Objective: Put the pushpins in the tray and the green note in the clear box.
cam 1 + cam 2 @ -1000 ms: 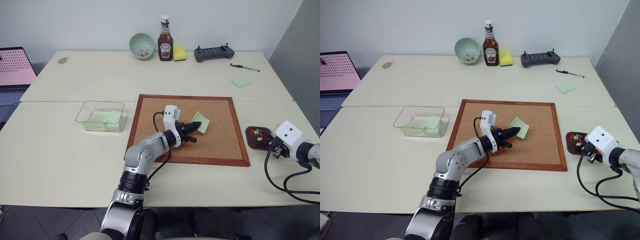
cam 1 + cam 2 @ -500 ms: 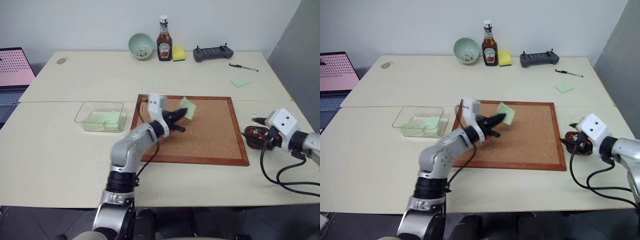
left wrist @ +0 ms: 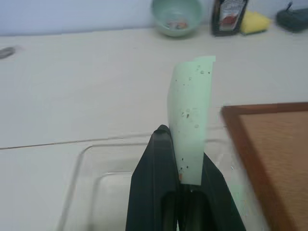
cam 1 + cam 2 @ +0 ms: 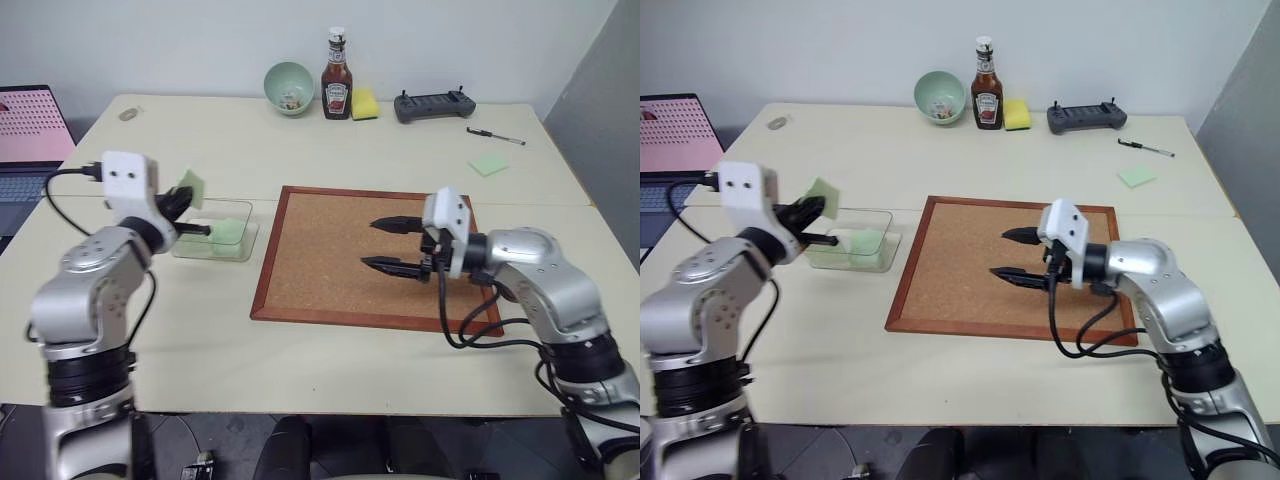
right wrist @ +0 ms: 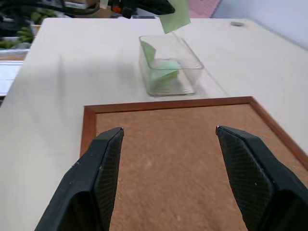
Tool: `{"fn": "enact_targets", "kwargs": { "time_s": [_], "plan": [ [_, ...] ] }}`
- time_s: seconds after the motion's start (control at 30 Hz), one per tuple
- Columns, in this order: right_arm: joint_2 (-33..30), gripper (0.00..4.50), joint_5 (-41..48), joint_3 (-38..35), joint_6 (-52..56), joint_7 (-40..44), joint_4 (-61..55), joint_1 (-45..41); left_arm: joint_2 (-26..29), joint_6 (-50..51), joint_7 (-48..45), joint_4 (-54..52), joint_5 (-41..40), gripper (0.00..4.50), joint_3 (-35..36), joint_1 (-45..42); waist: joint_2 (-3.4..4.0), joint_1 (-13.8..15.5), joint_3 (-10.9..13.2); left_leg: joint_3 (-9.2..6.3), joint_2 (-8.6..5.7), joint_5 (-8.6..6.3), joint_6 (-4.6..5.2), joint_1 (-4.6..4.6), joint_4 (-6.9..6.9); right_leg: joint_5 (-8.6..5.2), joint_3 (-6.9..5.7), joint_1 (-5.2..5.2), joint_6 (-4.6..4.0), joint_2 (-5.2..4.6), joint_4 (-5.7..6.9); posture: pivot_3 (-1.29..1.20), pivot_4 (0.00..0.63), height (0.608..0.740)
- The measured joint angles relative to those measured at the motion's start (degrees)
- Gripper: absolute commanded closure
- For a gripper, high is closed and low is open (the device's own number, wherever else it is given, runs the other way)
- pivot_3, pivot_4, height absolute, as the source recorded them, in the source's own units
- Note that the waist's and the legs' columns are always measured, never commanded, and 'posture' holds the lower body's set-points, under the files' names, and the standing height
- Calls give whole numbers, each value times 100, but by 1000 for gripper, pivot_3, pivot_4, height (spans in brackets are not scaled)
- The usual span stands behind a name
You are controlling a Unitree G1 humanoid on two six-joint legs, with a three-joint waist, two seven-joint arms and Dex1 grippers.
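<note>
- Left gripper (image 3: 185, 185) pinches the green note (image 3: 191, 115), a thin pale paper square, speckled, above the clear box (image 4: 213, 230) near the table's left edge.
- Right gripper (image 4: 392, 245) spread wide over the cork board (image 4: 330, 270).

Table (image 4: 330, 160) — cork board (image 4: 340, 260), clear box (image 4: 235, 243), bowl (image 4: 287, 87).

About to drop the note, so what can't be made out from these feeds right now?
- Hidden: the tray and pushpins; in the head views the right arm covers the table by the cork board's right edge.
- Unclear: how many green sheets lie in the clear box, seen through its wall.
- Unclear: whether the green note hangs fully over the box.
- Too small: what the bowl holds.
</note>
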Motion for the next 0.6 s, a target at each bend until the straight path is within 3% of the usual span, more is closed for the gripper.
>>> {"fn": "enact_targets", "kwargs": {
  "time_s": [0.17,0.6],
  "plan": [
    [194,1258,-73,167,-133,88,172,-197,154,-149,-222,407,217,4500,-163,114,0,-13,0,4,2,0,-1,-16,1,1,1,-30,-1,0,23,0,150,740],
    [186,1224,-115,166,-25,62,67,-134,124,-233,-207,629,353,1925,-226,39,0,-37,0,13,5,0,0,-18,1,1,6,-43,-2,1,32,0,150,740]
  ]
}}
